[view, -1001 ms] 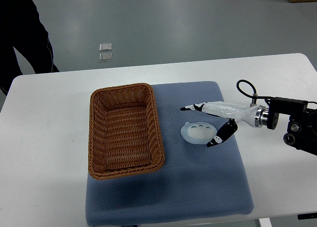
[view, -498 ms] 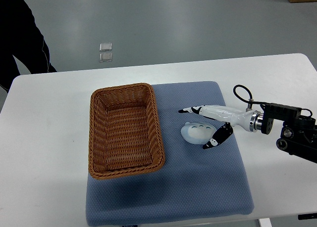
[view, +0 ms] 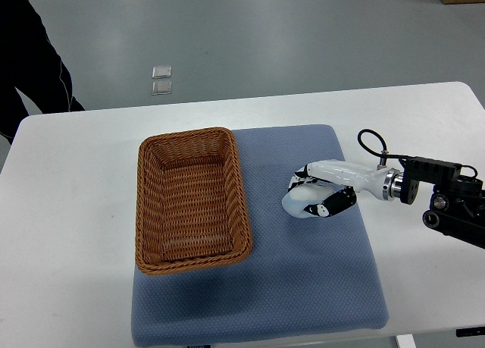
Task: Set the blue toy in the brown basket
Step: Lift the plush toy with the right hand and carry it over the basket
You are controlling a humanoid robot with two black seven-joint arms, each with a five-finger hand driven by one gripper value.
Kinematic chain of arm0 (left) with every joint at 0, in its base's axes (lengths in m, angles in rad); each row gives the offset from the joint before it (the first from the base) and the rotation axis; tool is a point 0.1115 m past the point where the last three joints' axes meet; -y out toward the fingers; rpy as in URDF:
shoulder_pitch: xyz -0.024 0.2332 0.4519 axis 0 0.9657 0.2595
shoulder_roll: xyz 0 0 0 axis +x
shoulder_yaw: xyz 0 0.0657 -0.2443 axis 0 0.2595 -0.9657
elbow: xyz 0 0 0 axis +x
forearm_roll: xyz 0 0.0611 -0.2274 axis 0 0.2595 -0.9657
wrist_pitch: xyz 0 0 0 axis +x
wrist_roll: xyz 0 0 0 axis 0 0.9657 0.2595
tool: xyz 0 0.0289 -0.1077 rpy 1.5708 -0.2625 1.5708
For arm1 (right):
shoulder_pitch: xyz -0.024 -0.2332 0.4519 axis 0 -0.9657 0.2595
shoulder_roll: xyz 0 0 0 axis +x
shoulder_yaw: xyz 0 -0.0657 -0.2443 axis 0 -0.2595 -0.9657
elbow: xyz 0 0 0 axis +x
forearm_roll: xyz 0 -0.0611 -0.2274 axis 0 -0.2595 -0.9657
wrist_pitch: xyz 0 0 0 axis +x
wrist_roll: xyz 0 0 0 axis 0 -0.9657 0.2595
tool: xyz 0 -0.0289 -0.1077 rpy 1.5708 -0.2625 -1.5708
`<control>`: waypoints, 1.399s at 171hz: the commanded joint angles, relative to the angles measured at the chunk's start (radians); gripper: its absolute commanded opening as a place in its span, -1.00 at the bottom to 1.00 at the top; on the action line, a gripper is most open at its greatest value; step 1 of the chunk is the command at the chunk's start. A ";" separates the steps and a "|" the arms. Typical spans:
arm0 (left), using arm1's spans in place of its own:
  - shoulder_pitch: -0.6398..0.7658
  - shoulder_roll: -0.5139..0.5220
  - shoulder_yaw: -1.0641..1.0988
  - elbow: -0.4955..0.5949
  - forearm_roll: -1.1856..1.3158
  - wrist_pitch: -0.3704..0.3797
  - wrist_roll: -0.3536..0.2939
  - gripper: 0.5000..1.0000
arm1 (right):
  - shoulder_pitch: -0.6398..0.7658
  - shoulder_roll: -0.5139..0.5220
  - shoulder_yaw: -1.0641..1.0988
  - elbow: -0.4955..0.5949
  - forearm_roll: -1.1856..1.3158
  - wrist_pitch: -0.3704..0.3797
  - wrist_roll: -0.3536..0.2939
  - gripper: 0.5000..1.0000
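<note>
A: Blue toy [view: 297, 205] sits on the blue mat [view: 303, 287], a little to the right of the brown basket [view: 191, 200], and the right hand [view: 322, 192] now wraps it. Half a second ago the fingers [view: 299, 174] were spread above and beside it; now they curl over its top with the thumb tucked under the near side.

B: So the grasp looks made, and lifting it across to the basket is what remains?

A: That is my reading. The toy is not yet off the mat.

B: What can't you see?

A: Part of the toy is covered by the hand. The left arm is out of view. A dark-clothed person [view: 30, 52] is cut off at the top left, beyond the bench [view: 68, 211].
</note>
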 commanded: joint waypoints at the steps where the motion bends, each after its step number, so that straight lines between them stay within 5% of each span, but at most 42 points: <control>1: 0.000 0.000 0.000 0.000 0.000 0.000 0.000 1.00 | 0.009 -0.005 0.011 0.001 0.003 -0.001 0.022 -1.00; 39: 0.000 0.000 0.000 0.000 0.000 0.000 0.000 1.00 | 0.130 0.026 0.054 0.014 0.029 -0.005 0.071 -1.00; 77: 0.000 0.000 0.000 0.000 0.000 0.000 0.000 1.00 | 0.244 0.234 0.028 -0.005 0.080 -0.008 0.071 -1.00; 128: 0.000 0.000 0.000 0.000 0.000 0.000 0.000 1.00 | 0.311 0.558 -0.074 -0.264 0.089 -0.023 0.051 -1.00; 171: 0.000 0.000 0.000 0.000 0.000 0.000 0.000 1.00 | 0.302 0.583 -0.114 -0.341 0.083 -0.028 0.039 -1.00; 191: 0.000 0.000 0.000 0.000 0.000 0.000 0.000 1.00 | 0.296 0.583 -0.122 -0.341 0.081 -0.026 0.039 -0.70; 213: 0.000 0.000 0.000 0.000 0.000 0.000 0.000 1.00 | 0.296 0.583 -0.131 -0.341 0.084 -0.028 0.039 0.57; 239: 0.000 0.000 0.000 0.000 0.000 0.000 0.000 1.00 | 0.297 0.583 -0.137 -0.341 0.086 -0.032 0.039 0.61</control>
